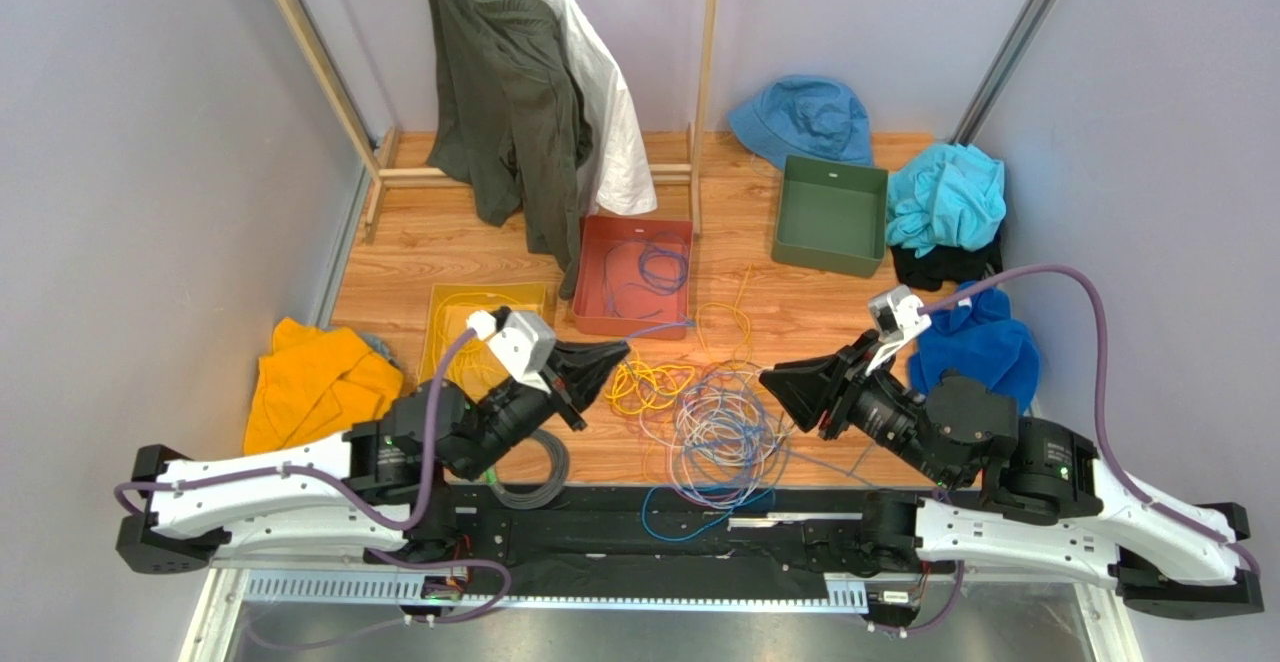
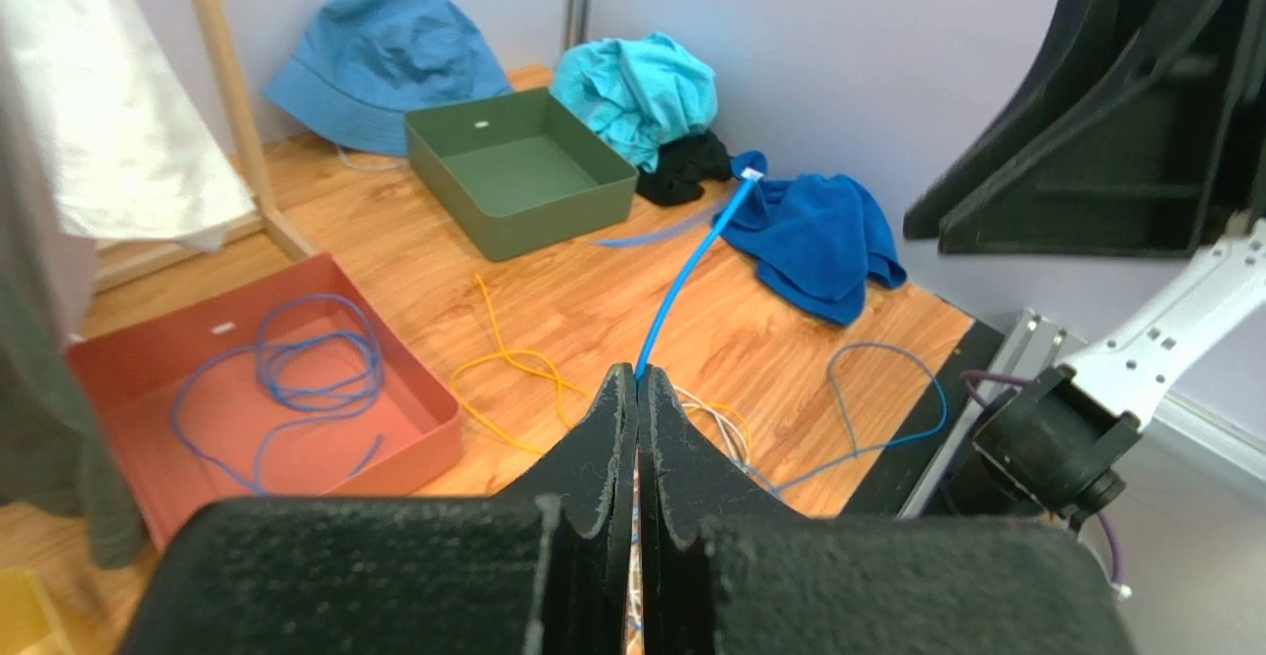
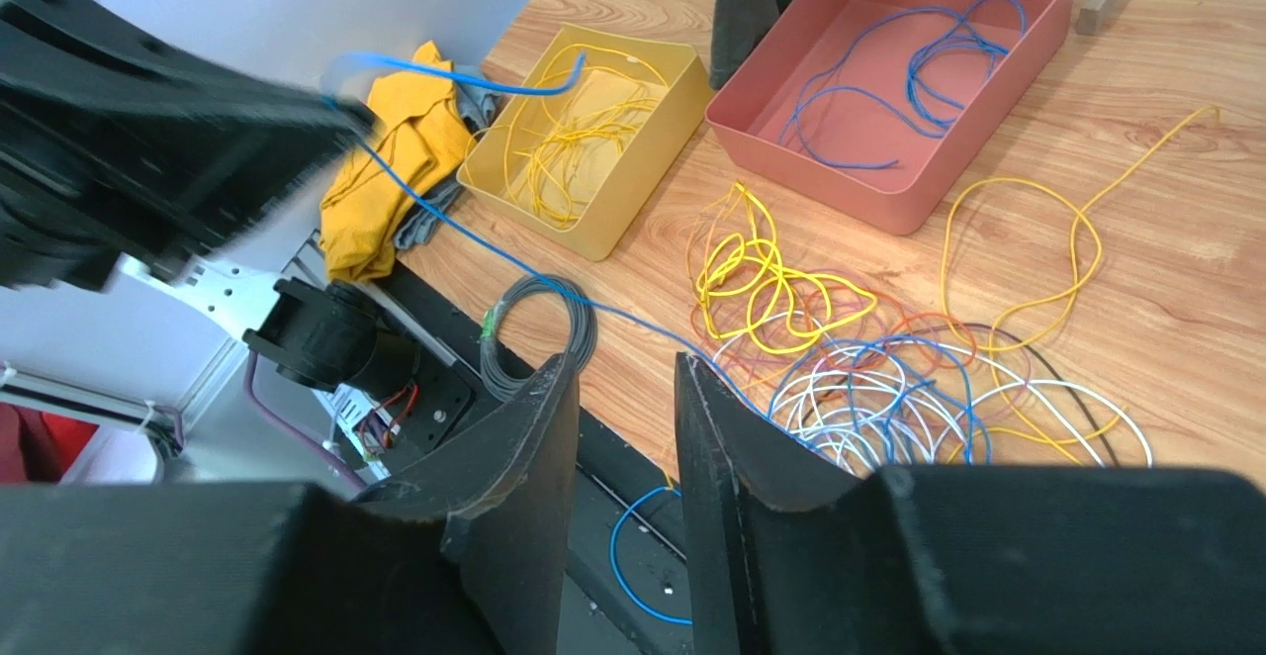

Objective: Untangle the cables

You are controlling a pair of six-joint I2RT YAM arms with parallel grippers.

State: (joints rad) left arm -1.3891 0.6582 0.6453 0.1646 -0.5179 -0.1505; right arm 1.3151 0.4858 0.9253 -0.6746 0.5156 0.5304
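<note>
Currently, the left tool is pressed together, and you can see it pinching a blue cable at the fingertips. One short length of that cable juts straight out ahead of the tip and ends in a small white tip above the desk. In the right wrist view, a second length runs from the left tool down toward the fingertips of the right tool. You cannot tell whether it touches there. The right tool stands spread, with a clear gap between its fingers and nothing in the gap.

The cables lie in a loose heap on the desk, just ahead and to the right of the right tool. White, blue, purple-grey and dark loops overlap there. A knot of yellow loops sits at the heap's far-left edge, and one wide yellow loop lies beyond it. Further ahead of the right tool, a red tray holds blue loops. A yellow tray to its left holds yellow wire.
</note>
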